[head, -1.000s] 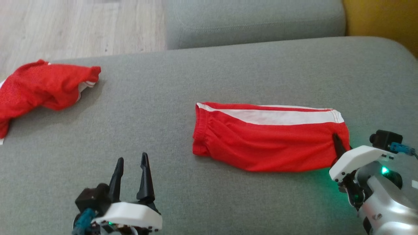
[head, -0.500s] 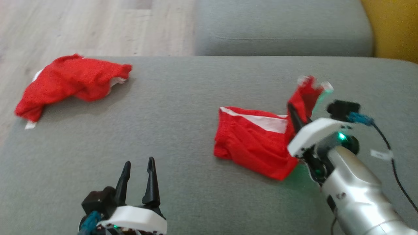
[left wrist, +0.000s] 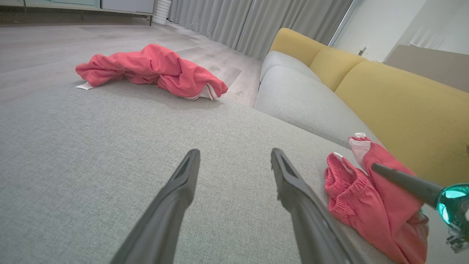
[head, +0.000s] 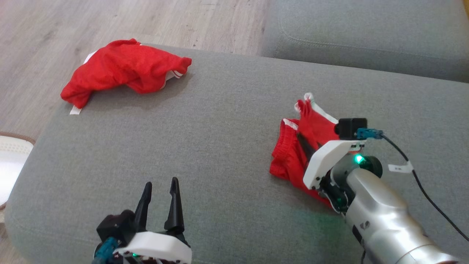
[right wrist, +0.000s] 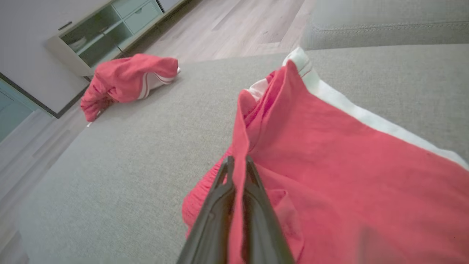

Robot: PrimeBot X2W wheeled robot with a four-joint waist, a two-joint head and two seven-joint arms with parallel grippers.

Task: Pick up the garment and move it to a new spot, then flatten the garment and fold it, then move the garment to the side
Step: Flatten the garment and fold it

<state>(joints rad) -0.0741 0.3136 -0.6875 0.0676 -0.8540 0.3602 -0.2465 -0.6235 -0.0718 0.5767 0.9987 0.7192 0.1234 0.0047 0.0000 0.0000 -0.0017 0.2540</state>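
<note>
Red shorts with a white side stripe (head: 293,161) (right wrist: 329,154) (left wrist: 370,198) lie on the grey sofa seat (head: 220,139), right of centre. My right gripper (head: 301,140) (right wrist: 237,164) is shut on their right end and holds it lifted and folded over toward the waistband. A fold of red cloth runs between the two dark fingers in the right wrist view. My left gripper (head: 160,189) (left wrist: 234,156) stands open near the seat's front edge, well left of the shorts, with nothing between its fingers.
A second crumpled red garment (head: 124,71) (left wrist: 154,73) (right wrist: 124,82) lies at the seat's far left corner. Wooden floor (head: 110,22) lies beyond. A grey cushion (head: 366,33) and yellow backrest (left wrist: 403,99) stand at the far right. A white object (head: 11,157) sits left of the sofa.
My right gripper has lifted the shorts' right end and carried it left over the waistband half, so the flat shorts are now bunched. The camera has turned left. The left gripper stays open.
</note>
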